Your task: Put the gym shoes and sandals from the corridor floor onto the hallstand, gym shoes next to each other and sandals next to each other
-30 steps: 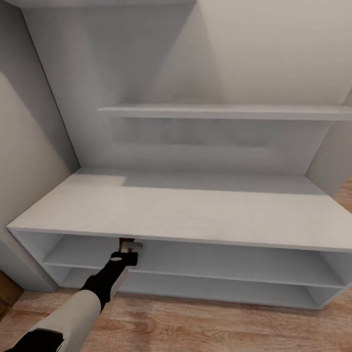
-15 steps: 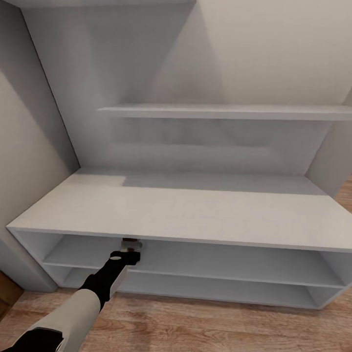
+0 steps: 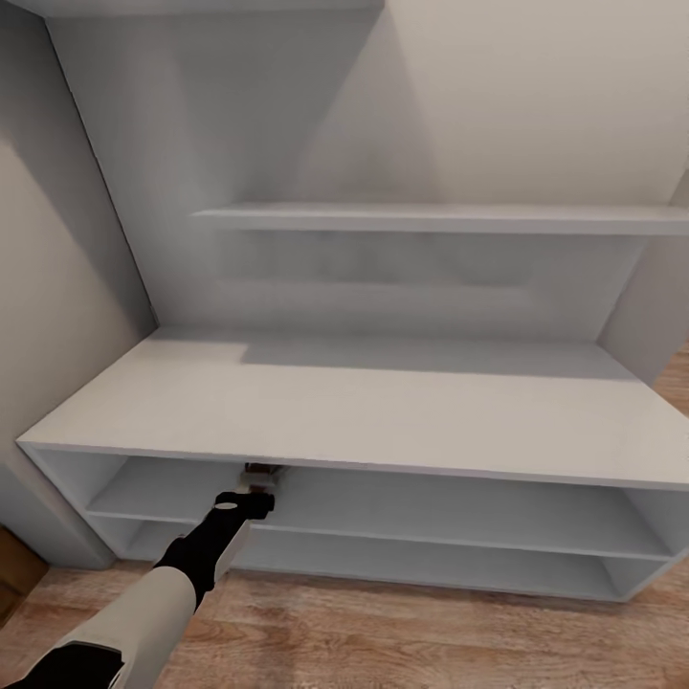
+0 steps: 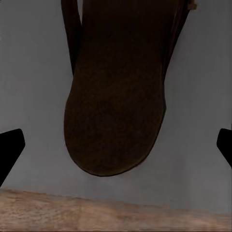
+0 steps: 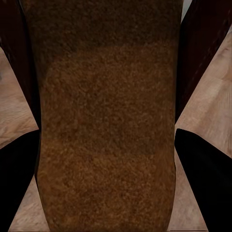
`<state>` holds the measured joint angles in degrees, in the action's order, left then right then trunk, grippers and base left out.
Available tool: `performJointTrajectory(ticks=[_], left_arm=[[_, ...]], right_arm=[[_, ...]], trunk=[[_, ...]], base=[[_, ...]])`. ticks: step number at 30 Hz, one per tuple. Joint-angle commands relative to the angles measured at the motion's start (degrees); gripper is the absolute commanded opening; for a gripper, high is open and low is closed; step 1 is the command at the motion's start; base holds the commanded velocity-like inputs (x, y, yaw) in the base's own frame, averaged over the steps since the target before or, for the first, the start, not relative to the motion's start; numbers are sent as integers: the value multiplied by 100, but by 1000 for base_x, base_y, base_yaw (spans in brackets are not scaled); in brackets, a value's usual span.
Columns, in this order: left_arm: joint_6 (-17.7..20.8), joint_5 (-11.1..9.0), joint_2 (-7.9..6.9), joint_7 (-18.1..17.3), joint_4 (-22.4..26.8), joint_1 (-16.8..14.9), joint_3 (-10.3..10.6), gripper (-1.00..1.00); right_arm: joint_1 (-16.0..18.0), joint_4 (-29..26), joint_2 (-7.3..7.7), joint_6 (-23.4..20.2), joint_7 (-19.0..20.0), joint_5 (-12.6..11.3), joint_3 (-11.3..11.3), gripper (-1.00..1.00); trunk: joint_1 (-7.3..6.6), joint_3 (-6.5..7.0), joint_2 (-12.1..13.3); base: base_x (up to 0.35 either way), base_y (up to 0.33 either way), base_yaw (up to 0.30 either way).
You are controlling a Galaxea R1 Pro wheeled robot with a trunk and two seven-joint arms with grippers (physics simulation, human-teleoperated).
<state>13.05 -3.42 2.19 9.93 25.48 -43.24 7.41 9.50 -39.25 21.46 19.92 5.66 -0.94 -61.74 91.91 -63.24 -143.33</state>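
Note:
The hallstand (image 3: 383,411) stands straight ahead, pale grey-white, its flat top bare. My left arm reaches into its upper open shelf row, and the left gripper (image 3: 258,476) is partly hidden under the top board. In the left wrist view one dark brown sandal (image 4: 116,106) lies flat on the grey shelf board (image 4: 34,72). My left gripper (image 4: 116,145) is open, with both fingertips (image 4: 9,147) well apart from the sandal. The right gripper (image 5: 106,164) is shut on the second brown sandal (image 5: 106,96) above the corridor floor (image 5: 208,106). The gym shoes are out of view.
Wood-plank floor (image 3: 383,632) runs along the front of the rack. A floating shelf (image 3: 440,218) crosses the tall back panel. A wall closes the left side, and a lower shelf row (image 3: 431,565) sits under the upper one.
My left gripper has slid slightly deeper under the top board, and the brown bit that showed at its tip still shows in the head view. The view has shifted a little.

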Motion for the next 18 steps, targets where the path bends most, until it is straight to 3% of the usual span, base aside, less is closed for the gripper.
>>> performJointTrajectory(ticks=[1,18], left_arm=[[29,-36,-5,44,10,-1,44,100],[-13,-36,-8,48,17,38,48,100]], right_arm=[[8,5,-1,16,58,-11,-31,-100],[8,5,-1,19,52,-10,-31,-100]], trunk=[[-3,-5,-2],[-3,-5,-2]], base=[[-220,53,0],[-316,50,0]])
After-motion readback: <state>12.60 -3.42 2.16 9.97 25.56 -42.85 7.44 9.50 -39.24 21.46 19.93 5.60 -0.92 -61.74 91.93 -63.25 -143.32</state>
